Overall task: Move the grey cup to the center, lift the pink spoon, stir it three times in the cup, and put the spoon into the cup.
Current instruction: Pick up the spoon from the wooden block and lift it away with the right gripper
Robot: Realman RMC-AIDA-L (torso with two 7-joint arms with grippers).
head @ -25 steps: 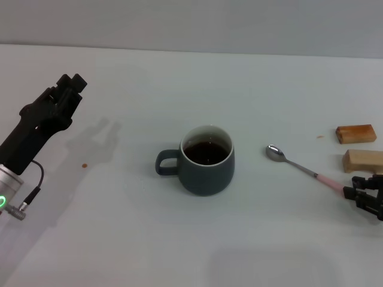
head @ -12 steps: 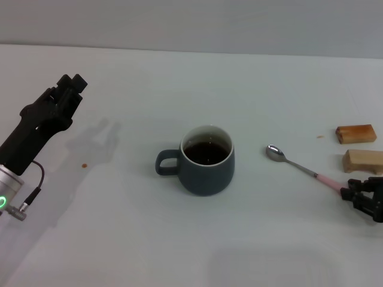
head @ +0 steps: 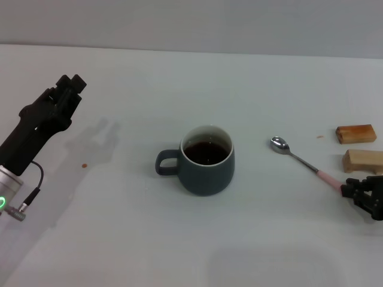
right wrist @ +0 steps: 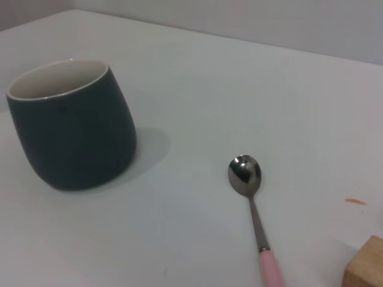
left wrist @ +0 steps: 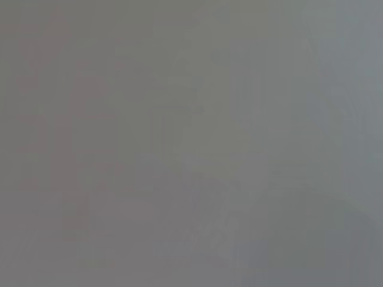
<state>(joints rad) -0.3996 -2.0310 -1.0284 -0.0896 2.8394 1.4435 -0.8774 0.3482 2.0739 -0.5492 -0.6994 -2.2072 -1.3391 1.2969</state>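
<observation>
right end effector (head: 359,192) on pink spoon (head: 302,160)

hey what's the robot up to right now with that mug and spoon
The right gripper is at the pink end of the pink spoon, closed on its handle on the table. The grey cup, full of dark liquid, already sits mid-table. The left gripper is parked off to the left.

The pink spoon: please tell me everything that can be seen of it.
The pink spoon is slim, with a shiny silver metal bowl and neck and a pale pink handle. It lies on the white table, right of the grey cup and apart from it, bowl toward the cup. The right tool is at the handle's end, seemingly gripping it.
</observation>
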